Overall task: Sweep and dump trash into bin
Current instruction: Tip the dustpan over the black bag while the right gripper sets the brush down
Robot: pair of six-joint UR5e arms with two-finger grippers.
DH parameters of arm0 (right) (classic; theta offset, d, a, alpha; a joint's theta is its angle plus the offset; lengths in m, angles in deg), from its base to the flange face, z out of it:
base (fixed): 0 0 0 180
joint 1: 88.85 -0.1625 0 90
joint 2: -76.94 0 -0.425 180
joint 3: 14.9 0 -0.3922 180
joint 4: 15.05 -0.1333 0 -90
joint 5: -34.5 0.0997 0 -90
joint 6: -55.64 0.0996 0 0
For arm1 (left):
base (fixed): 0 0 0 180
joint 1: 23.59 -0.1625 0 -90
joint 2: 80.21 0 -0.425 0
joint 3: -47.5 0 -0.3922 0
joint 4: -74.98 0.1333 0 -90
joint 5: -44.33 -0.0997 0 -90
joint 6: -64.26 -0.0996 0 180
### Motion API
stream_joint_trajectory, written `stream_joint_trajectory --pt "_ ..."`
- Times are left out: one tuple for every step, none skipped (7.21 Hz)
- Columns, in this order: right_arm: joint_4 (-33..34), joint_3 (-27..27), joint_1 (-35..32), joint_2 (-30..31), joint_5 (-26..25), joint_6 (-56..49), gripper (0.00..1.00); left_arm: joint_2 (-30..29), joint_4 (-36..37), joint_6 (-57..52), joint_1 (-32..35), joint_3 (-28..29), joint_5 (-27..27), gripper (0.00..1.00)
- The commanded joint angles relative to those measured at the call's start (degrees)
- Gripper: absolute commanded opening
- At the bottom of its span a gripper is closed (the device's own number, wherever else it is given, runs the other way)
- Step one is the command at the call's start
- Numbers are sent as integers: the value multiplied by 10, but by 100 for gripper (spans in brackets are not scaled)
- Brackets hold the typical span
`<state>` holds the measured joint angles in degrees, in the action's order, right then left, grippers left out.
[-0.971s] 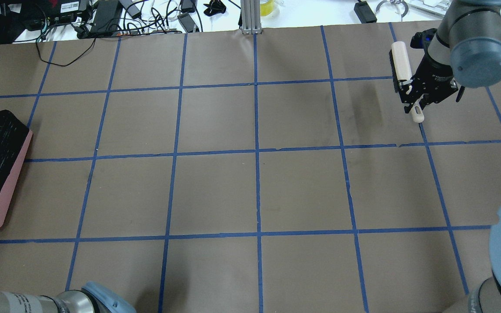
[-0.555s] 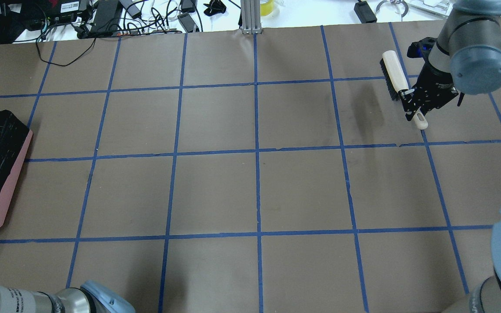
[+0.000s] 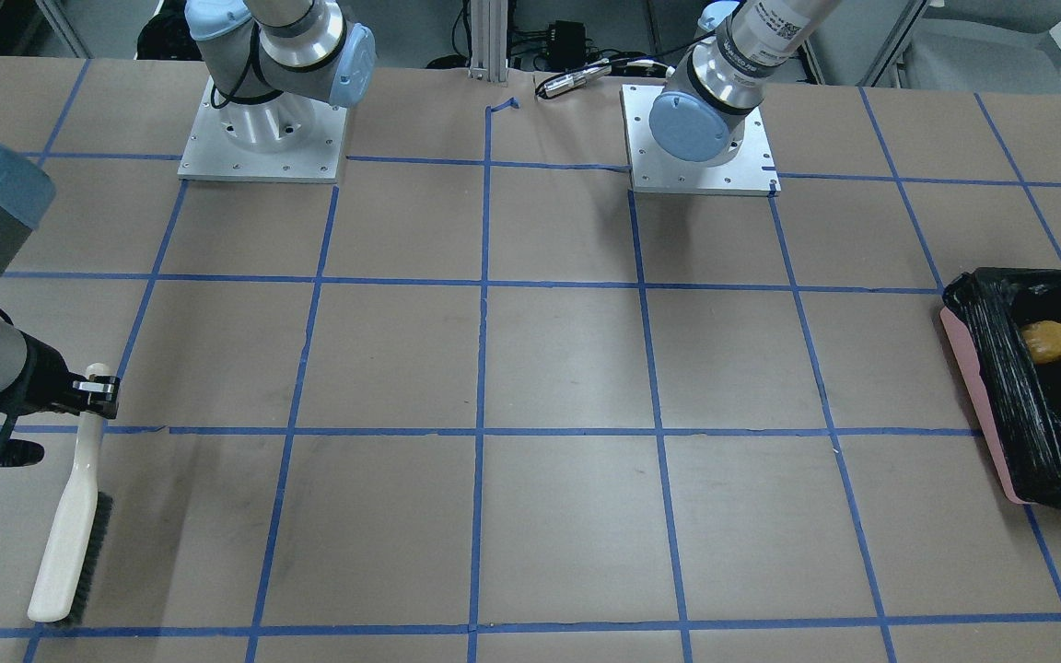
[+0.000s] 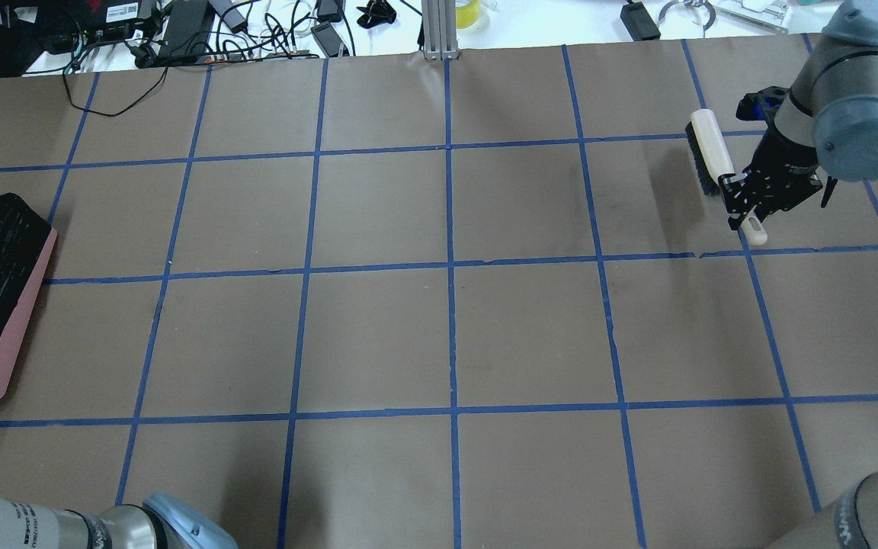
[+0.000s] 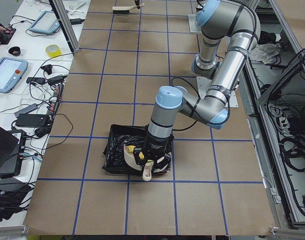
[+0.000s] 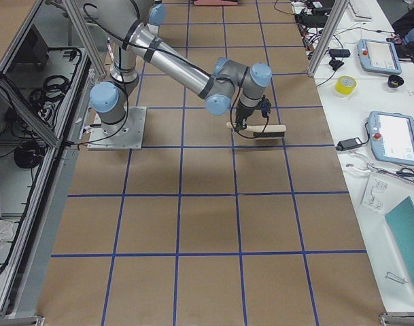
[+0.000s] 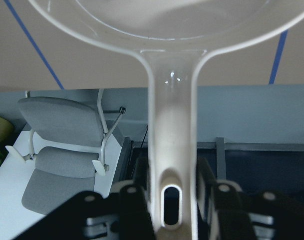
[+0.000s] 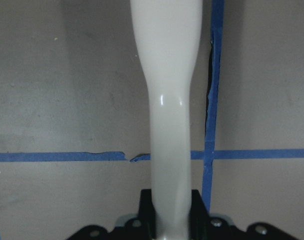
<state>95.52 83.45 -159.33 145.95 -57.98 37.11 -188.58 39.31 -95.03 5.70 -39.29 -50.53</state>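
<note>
The bin (image 3: 971,391) stands at the table's end on my left, pink-sided with a black bag; it also shows in the overhead view (image 4: 24,320) and the left side view (image 5: 112,150). A yellow-brown lump of trash (image 3: 1046,342) lies inside it. The croissant and sponge piece are in view. My left gripper (image 7: 171,200) is shut on the beige dustpan's handle (image 7: 171,140) and holds the dustpan (image 5: 129,154) over the bin. My right gripper (image 4: 748,206) is shut on the beige brush's handle (image 8: 169,125). The brush (image 4: 709,156) lies low over the table at the far right.
Brown paper with a blue tape grid (image 4: 450,267) covers the table. Cables and power bricks (image 4: 180,30) lie beyond the far edge, beside a metal post (image 4: 439,30). The arm bases (image 3: 696,138) stand at the robot's side.
My right gripper has carried the brush toward the robot and slightly to the right. A yellow item that showed at the bin's left edge is nearly out of sight now.
</note>
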Motion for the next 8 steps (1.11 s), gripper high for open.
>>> stream_joint_trajectory --pt "-9 7 8 2 1 1 0 5 43 -42 45 -6 -67 0" --pt "-8 14 13 1 1 0 0 16 44 -45 85 -8 -114 0" --pt "-2 18 14 2 1 -1 0 23 73 -59 112 -15 -139 0" --pt "1 18 14 -1 2 -4 0 16 134 -90 115 -31 -139 0" --pt "0 18 14 0 2 -5 0 21 167 -98 118 -36 -138 0" --pt "0 18 14 0 2 -4 10 21 143 -89 121 -30 -135 0" --pt "-2 18 14 -1 2 -5 63 24 69 -50 126 -13 -120 0" --pt "-3 18 14 -1 2 -5 76 45 -45 -2 137 18 -59 0"
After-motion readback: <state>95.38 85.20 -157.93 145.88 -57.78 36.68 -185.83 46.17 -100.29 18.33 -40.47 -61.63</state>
